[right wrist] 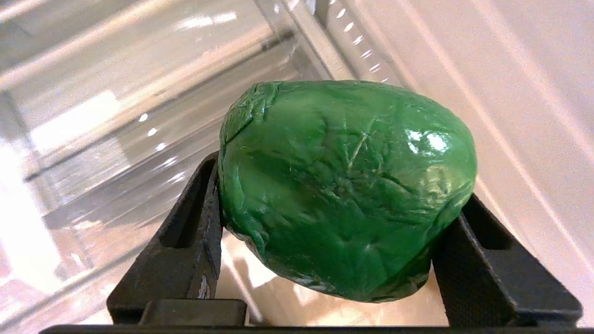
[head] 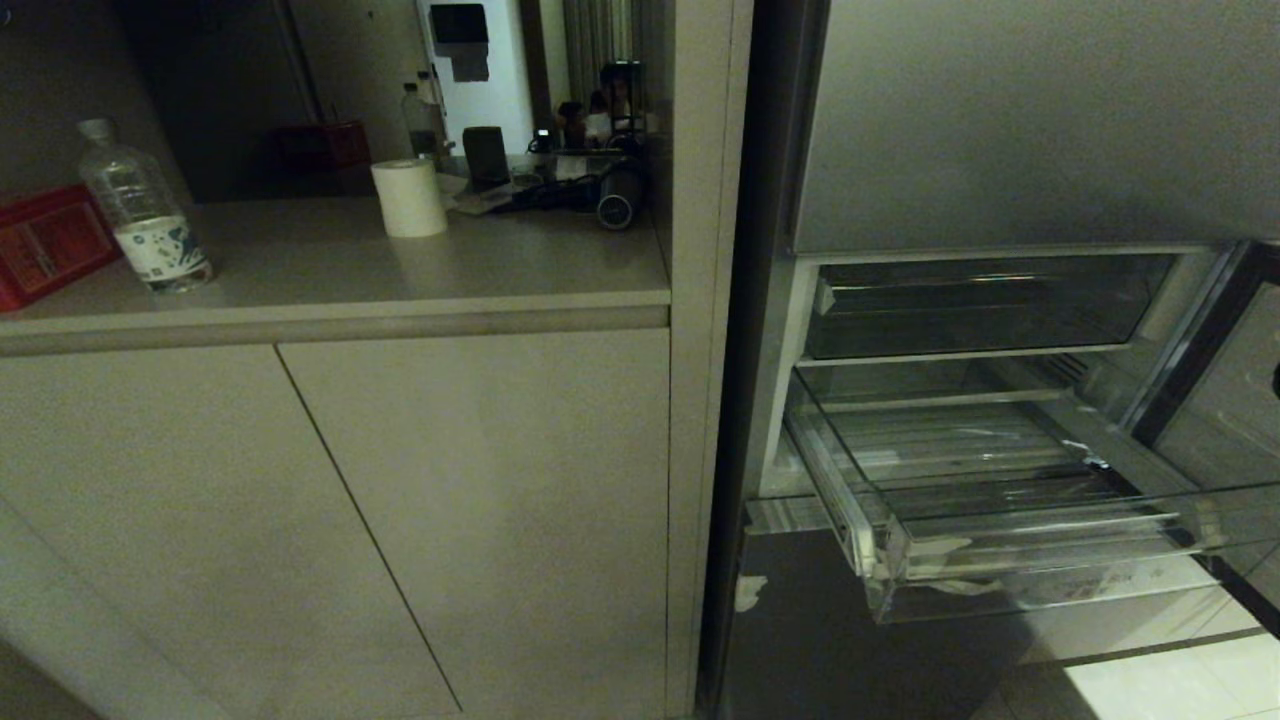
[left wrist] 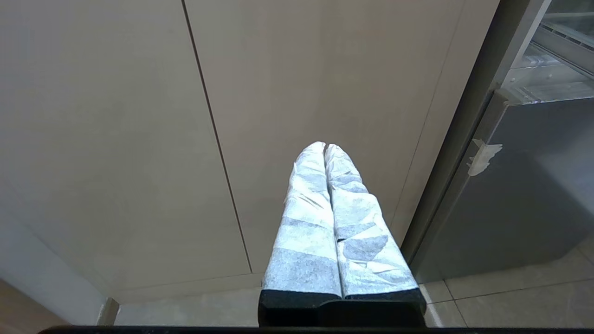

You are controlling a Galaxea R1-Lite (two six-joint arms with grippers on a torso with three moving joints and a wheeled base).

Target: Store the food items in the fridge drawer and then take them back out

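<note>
A dark green, glossy, rounded food item (right wrist: 343, 185) sits between the black fingers of my right gripper (right wrist: 338, 185), which is shut on it. Behind it lie clear ribbed plastic (right wrist: 116, 139) and a pale fridge wall. In the head view the fridge drawer (head: 1040, 530) is pulled out of the open fridge, clear with a thick front lip and white tape scraps, and nothing shows inside it. The right gripper is outside the head view. My left gripper (left wrist: 325, 147), wrapped in white tape, is shut and empty, hanging low in front of the beige cabinet doors (left wrist: 139, 139).
A darker drawer (head: 980, 305) sits above the clear one. The open fridge door (head: 1225, 400) stands at the right. On the counter (head: 400, 270) to the left are a water bottle (head: 145, 215), a red box (head: 45, 245) and a paper roll (head: 408, 197).
</note>
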